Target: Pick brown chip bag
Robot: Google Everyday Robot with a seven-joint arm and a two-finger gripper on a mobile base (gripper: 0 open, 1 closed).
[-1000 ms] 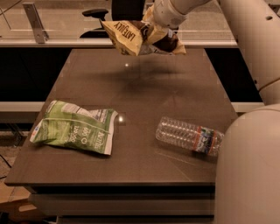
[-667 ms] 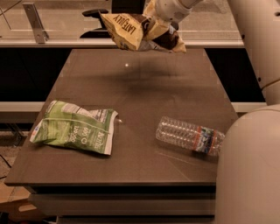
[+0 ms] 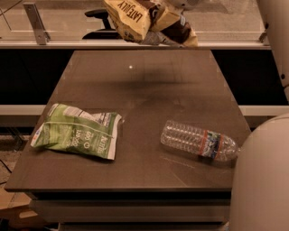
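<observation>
Above the dark table (image 3: pixel 149 90), near the window ledge (image 3: pixel 67 43), gripper (image 3: pixel 174 5) apparently tight on the brown chip bag (image 3: pixel 133 20).

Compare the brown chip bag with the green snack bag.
The brown chip bag hangs above the far edge of the table, crumpled in the gripper; the green snack bag lies flat at its near left. One is brown-and-tan, the other green-and-white. Both are similar-sized snack bags.

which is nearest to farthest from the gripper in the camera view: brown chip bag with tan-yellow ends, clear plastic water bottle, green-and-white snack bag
1. The brown chip bag: held in the gripper at the top edge.
2. The clear plastic water bottle, near right, and the green-and-white snack bag, near left: too close to call.
</observation>
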